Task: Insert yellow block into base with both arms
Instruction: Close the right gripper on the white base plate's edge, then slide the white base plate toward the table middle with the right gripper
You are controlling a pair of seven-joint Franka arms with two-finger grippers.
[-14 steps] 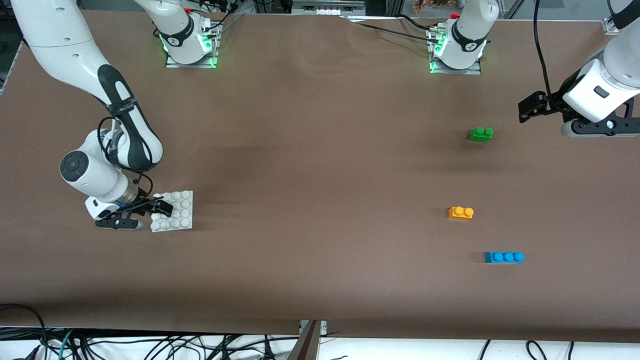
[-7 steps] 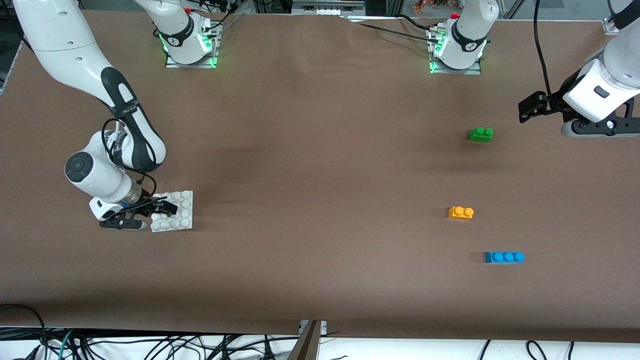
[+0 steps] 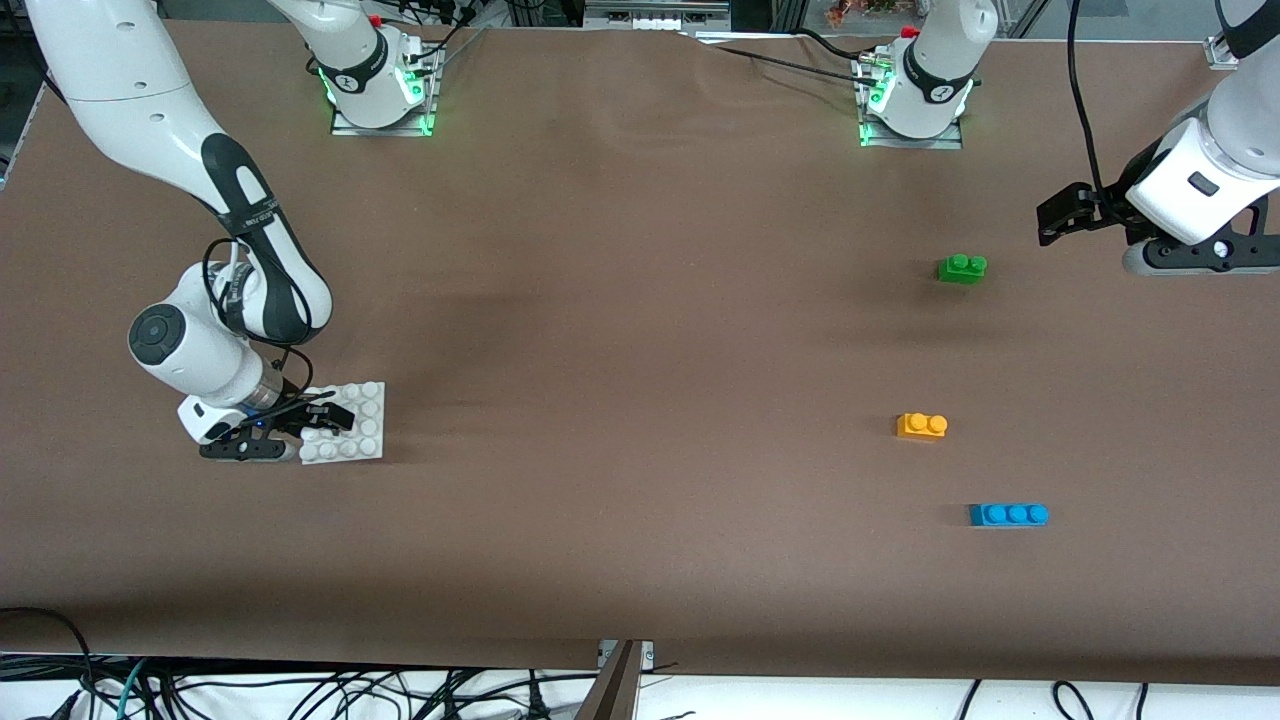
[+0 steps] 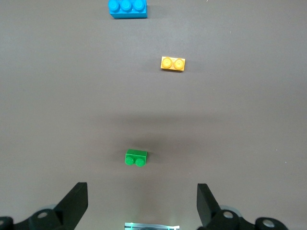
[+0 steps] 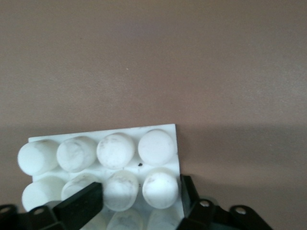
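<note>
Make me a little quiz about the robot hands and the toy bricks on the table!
1. True or false: the yellow block already sits on the base.
2. Which brick lies nearest the front camera? A green brick B blue brick C yellow block
3. Fill in: the right hand is at the ____.

Key: 1 false. 2 B. 3 base. The left hand waits open, up in the air at its end.
</note>
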